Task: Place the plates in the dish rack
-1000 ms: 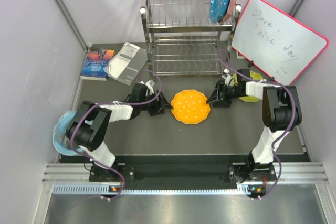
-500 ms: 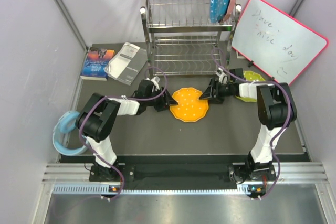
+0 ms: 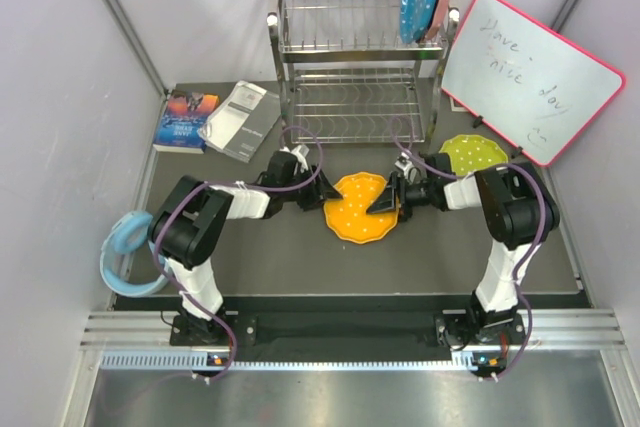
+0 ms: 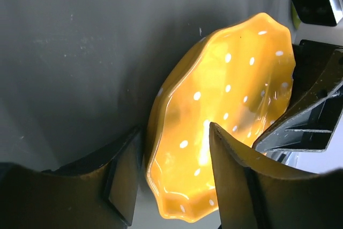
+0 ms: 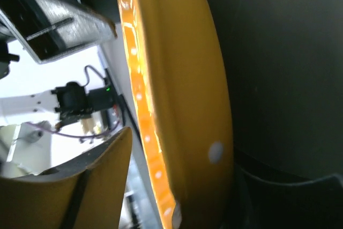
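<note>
Where both arms meet, orange plate (image 3: 358, 209) between each end effector's fingers.

Plate (image 3: 362, 209) lies before rack (image 3: 350, 57), between both fingers.

Both arms (image 3: 240, 202) low, converging (jaws part-open, facing inward).

Dark tabletop (image 3: 300, 257), pale enclosure walls (image 3: 60, 97)
</note>
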Motion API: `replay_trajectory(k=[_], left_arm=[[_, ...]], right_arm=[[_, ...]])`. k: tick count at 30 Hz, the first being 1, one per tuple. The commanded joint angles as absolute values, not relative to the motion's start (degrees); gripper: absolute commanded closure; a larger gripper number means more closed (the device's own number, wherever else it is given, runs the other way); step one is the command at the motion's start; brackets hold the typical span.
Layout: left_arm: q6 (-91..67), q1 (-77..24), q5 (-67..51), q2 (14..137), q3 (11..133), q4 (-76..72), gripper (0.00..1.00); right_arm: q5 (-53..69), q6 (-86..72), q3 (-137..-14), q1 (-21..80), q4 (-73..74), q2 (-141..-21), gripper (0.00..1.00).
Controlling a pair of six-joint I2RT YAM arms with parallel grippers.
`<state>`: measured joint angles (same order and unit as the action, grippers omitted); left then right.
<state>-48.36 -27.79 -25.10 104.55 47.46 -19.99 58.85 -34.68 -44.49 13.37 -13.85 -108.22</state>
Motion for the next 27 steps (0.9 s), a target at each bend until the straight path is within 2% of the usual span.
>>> replay_trajectory(k=[1, 8, 10, 13, 17, 23, 25, 26, 27], left_arm=[[-48.2, -30.4, -25.8, 105.6, 45.7, -16.5, 0.43], [-46.5, -30.3, -24.1, 101.5, 44.5, -13.8, 0.43], [-46.4, -30.3, -24.2, 100.4, 43.9, -13.9, 0.43], [-46.4, -30.3, -24.1, 99.5, 43.0, -15.0, 0.43], [-45.6, -30.3, -24.1, 99.0, 43.1, -14.6, 0.43], [-45.3, -30.3, -23.6, 97.8, 42.9, -14.8, 0.43], [-45.4, -30.3, -23.6, 97.1, 42.5, -14.9, 0.43], [-45.3, -30.3, -23.6, 96.9, 42.4, -14.7, 0.43], [-44.9, -30.1, -23.7, 96.6, 42.7, -14.2, 0.42]], right_arm=[[59.5, -38.4, -44.9, 16.3, -19.2, -107.0, 0.47], [56.7, -30.4, -47.4, 12.8, -5.3, -99.2, 0.5], [54.6, -30.8, -46.5, 10.2, -4.4, -94.3, 0.46], [53.5, -32.7, -46.4, 9.2, -5.8, -92.3, 0.49], [52.6, -38.7, -44.7, 10.6, -13.1, -92.9, 0.6], [50.4, -32.4, -48.4, 14.5, -6.5, -93.9, 0.7], [48.7, -29.3, -49.7, 15.3, -3.0, -93.9, 0.82], [48.0, -28.2, -50.4, 15.4, -1.4, -93.5, 1.0], [47.4, -27.2, -51.8, 15.4, -0.2, -92.3, 1.0]])
